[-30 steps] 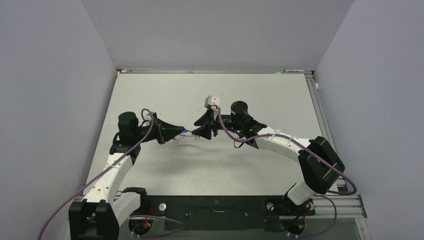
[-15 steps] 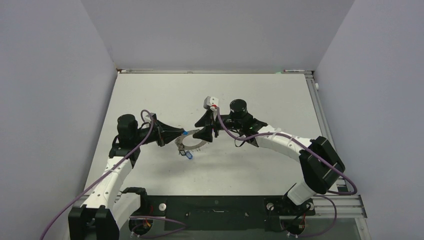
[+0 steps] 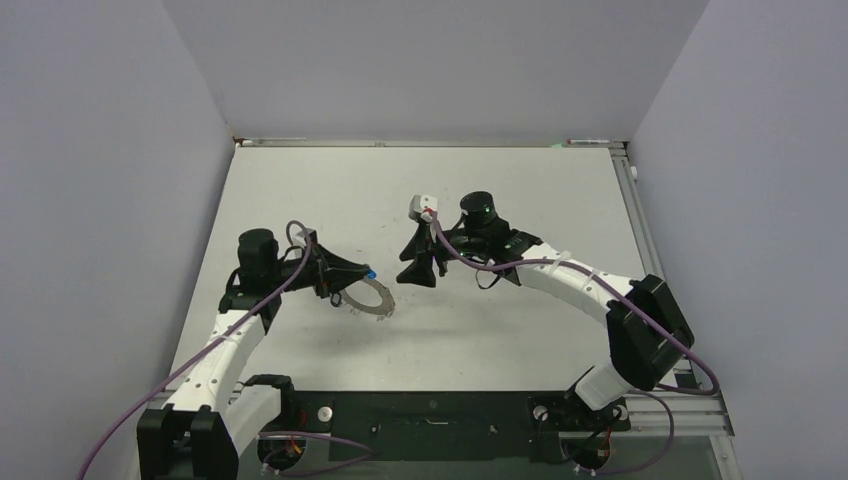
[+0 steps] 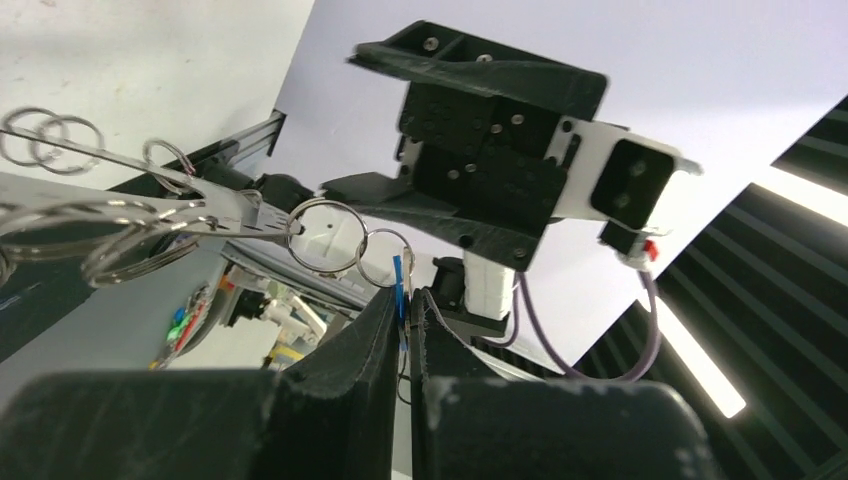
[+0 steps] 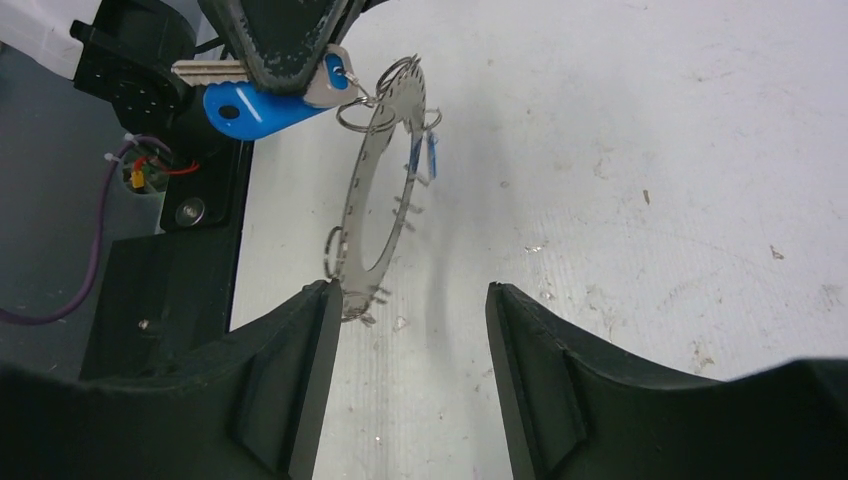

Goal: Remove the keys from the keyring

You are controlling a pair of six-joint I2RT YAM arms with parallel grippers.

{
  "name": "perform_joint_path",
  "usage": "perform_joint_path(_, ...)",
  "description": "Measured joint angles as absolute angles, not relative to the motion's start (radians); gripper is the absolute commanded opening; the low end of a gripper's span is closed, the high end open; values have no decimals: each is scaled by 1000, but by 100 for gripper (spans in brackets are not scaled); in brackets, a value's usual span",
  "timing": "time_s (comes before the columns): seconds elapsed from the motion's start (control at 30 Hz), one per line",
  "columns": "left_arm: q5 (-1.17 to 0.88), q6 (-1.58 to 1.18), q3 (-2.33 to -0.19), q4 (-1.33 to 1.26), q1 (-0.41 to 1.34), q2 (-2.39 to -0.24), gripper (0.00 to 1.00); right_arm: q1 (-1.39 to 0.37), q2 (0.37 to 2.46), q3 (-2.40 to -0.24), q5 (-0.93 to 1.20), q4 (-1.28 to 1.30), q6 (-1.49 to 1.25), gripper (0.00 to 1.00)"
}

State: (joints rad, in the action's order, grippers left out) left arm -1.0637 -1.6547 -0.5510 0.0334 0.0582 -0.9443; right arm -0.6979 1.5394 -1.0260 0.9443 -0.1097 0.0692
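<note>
Wide, flat, grey metal keyring, washer-shaped with a large central hole, hanging tilted left of the table's centre, just off the tips of the left gripper; whether its lower rim touches the surface cannot be told. Small wire split loops stand around its rim; one loop at the upper rim links it to a silvery key with a bright blue plastic head. That blue-headed key is pinched between the black fingers of the left gripper, pressed together on it with almost no gap, so the ring is carried through the key alone. A second, much smaller blue key dangles from the ring's upper rim on the side away from the gripper; other short dark pieces along the inner rim are too small to identify. The right gripper sits just to the right of the ring, fingers spread wide with nothing between them; in its wrist view the ring's lower rim lies just beside one fingertip, contact not discernible. White, scuffed table beneath both arms; grey walls enclose it on three sides.
</note>
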Motion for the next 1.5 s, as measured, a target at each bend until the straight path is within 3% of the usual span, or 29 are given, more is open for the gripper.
perform_joint_path(0.4,-1126,-1257,-607,466,74,-999,0,-622,1505,-1044,949,31,114,56)
perform_joint_path(0.6,-1094,-1150,-579,536,69,-999,0,-617,1494,-1044,946,79,127,56)
perform_joint_path(0.8,-875,-933,-647,619,75,-993,0,-615,1492,-1040,946,76,117,56)
perform_joint_path(1.07,-509,-529,-1036,751,205,-1065,0,-607,1454,-1032,936,90,120,56)
perform_joint_path(1.5,-133,-34,-1151,1034,430,-1160,0,-588,1445,-1032,907,118,124,55)
